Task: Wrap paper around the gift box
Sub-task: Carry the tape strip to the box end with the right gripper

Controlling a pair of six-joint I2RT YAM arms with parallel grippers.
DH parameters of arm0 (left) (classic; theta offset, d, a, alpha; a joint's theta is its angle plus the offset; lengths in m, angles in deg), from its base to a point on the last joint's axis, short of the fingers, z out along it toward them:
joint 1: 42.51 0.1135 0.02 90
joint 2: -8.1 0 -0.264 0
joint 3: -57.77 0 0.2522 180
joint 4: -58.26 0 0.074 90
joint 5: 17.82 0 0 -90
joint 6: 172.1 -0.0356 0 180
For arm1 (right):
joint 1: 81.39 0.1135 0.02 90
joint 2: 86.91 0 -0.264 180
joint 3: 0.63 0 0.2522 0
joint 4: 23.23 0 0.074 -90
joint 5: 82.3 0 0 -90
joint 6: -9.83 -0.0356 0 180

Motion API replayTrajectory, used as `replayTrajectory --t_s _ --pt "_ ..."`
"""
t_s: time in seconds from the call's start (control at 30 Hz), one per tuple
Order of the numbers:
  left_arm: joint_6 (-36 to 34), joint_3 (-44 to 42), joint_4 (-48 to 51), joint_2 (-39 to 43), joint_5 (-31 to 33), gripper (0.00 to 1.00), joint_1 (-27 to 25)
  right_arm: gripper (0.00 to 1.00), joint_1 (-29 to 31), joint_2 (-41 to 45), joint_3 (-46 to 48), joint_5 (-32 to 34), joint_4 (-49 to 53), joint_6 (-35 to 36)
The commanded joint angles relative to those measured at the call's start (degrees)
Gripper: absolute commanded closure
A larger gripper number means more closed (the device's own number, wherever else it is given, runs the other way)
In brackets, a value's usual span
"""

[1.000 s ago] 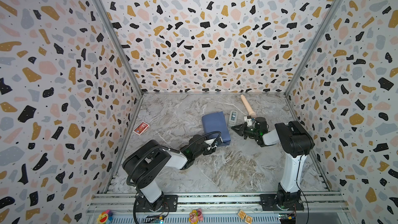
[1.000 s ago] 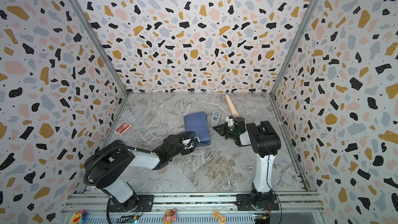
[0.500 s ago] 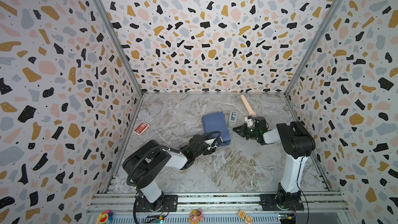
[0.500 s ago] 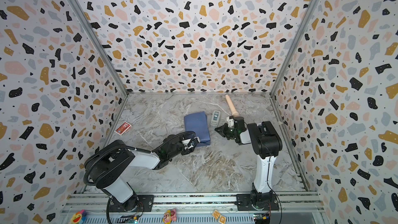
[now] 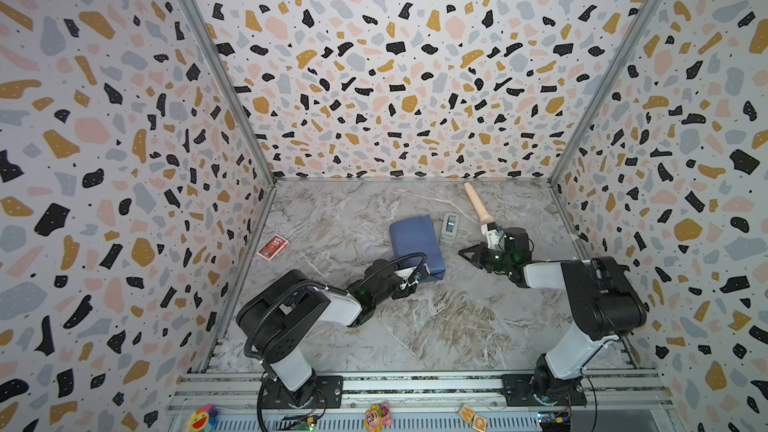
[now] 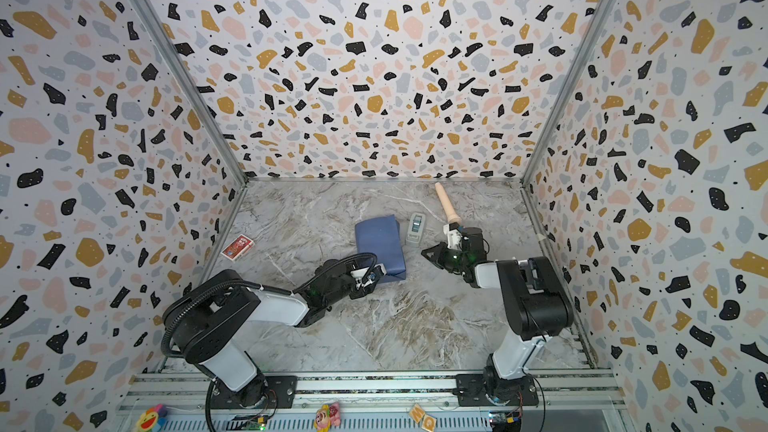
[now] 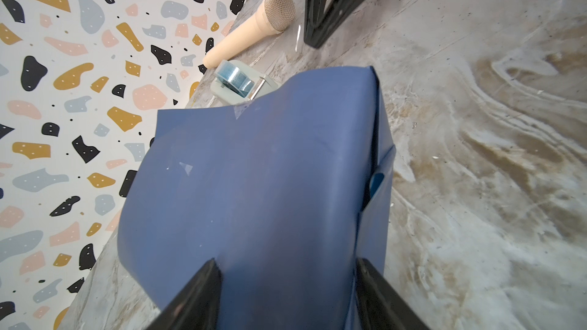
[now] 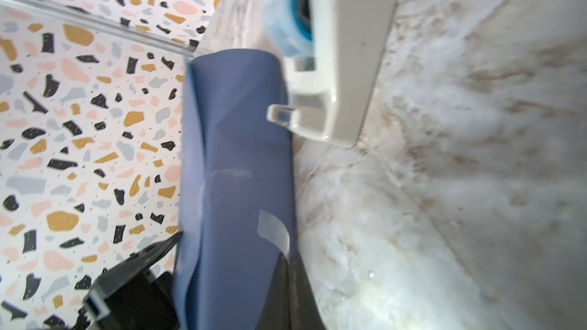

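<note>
Marble table (image 5: 436,326), paper (image 5: 413,238), tape dispenser (image 5: 449,228), microphone (image 5: 477,206), red card pack (image 5: 272,247)

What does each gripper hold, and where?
Left gripper: the paper-wrapped box, at its near end. Right gripper, shut: apparently a tape strip, by one end.

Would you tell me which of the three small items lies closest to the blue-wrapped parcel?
The grey tape dispenser, right beside the parcel; the microphone lies beyond it, the red card pack well off left.
</note>
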Motion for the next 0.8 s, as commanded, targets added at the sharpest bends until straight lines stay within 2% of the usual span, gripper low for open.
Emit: replayTrajectory --t_s 0.0,0.13,0.27,0.53,0.77 --pt "1.5 0.0 6.4 -2.2 -1.4 0.35 0.3 1.0 1.1 6.3 3.3 -5.1 -0.1 6.1" --pt "1.5 0.3 6.6 -2.4 -1.4 0.35 0.3 1.0 5.4 11.5 6.2 -9.6 -3.1 10.8" --pt "1.5 0.2 6.5 -2.2 -1.4 0.35 0.3 1.0 11.4 12.9 6.7 -10.2 -3.9 15.4" --pt "1.5 0.1 6.5 -2.2 -1.5 0.35 0.3 1.0 18.5 7.2 5.9 -8.8 -9.8 17.7" --pt "1.6 0.0 6.5 -2.2 -1.5 0.35 0.3 1.0 19.4 2.6 5.1 -6.1 -11.3 18.1"
